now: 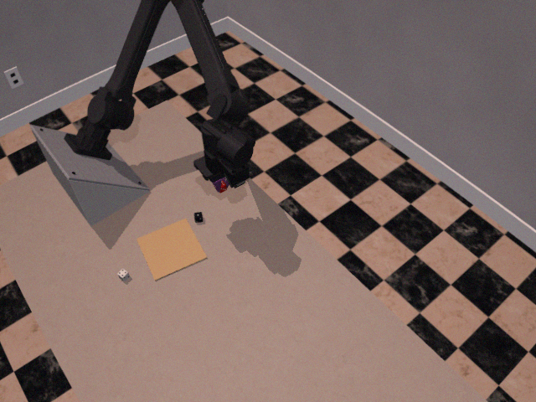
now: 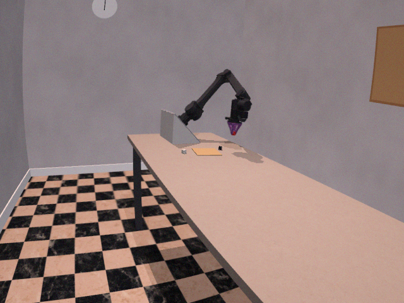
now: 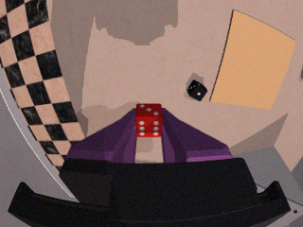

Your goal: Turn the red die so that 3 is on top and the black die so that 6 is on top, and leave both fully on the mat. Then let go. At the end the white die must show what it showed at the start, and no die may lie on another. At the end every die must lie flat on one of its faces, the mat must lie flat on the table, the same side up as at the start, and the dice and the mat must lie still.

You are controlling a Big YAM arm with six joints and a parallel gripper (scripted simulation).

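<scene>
– above the tabletop (image 1: 260,337) (image 2: 293,208) (image 3: 123,66), what has the parallel gripper (image 1: 222,183) (image 2: 233,132) (image 3: 149,114) got?

– the red die (image 1: 223,186) (image 2: 233,133) (image 3: 149,127). it's pinched between the tips of the purple fingers (image 2: 231,125), one on either side.

– so it's gripped, and in the air?

– yes, up off the table and away from the tan square mat (image 1: 172,249) (image 2: 206,151) (image 3: 256,61). the fingers point downward.

– which pips can you read?

– in the wrist view, six on the bigger face, in two columns, and three on a slanting diagonal on the narrower face above it.

– and the black die (image 1: 198,217) (image 2: 219,148) (image 3: 197,90)?

– on the table, just beside one corner of the mat, not on it. its pips are too small for me to name the top number for certain.

– the white die (image 1: 123,274) (image 2: 184,151)?

– also on the table, near the mat but apart from it, across from the black one. i can't safely count its pips either.

– how's the mat lying?

– flat on the table. neither the black nor the white die touches it, and no die lies on another.

– and the arm (image 1: 130,56) (image 2: 212,89)?

– it reaches out from the grey wedge-shaped mount (image 1: 93,203) (image 2: 166,127) (image 3: 279,165), bent high at the elbow.
</scene>
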